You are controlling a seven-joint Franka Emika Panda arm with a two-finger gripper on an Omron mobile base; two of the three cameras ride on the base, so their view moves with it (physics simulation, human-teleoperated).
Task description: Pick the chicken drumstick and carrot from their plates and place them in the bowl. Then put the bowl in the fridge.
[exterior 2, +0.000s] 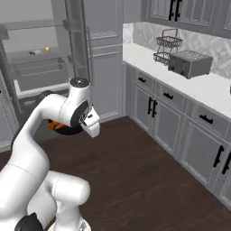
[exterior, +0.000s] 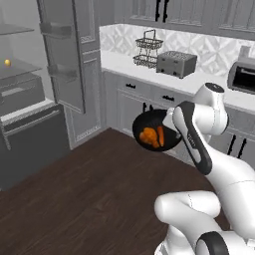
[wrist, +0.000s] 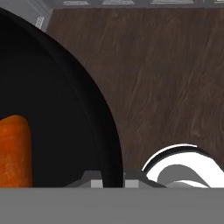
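— What sort of place is shown?
— A home kitchen, rendered rather than filmed. Grey cabinets (exterior 2: 167,113) with black handles are set under a pale counter (exterior 2: 203,88), and a patterned backsplash (exterior: 199,45) is seen behind it.
— What else marks it as a kitchen?
— A toaster (exterior: 176,63) and a wire basket (exterior: 148,49) are placed on the counter, and the fridge (exterior: 30,89) is seen standing open, its glass shelves exposed. Dark wood flooring (exterior: 89,194) is laid throughout.

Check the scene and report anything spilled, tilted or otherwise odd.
Nothing spilled. The black bowl is carried in the air above the wood floor, clamped by its rim in the gripper, with the drumstick and carrot inside. The fridge stands open, which fits the job.
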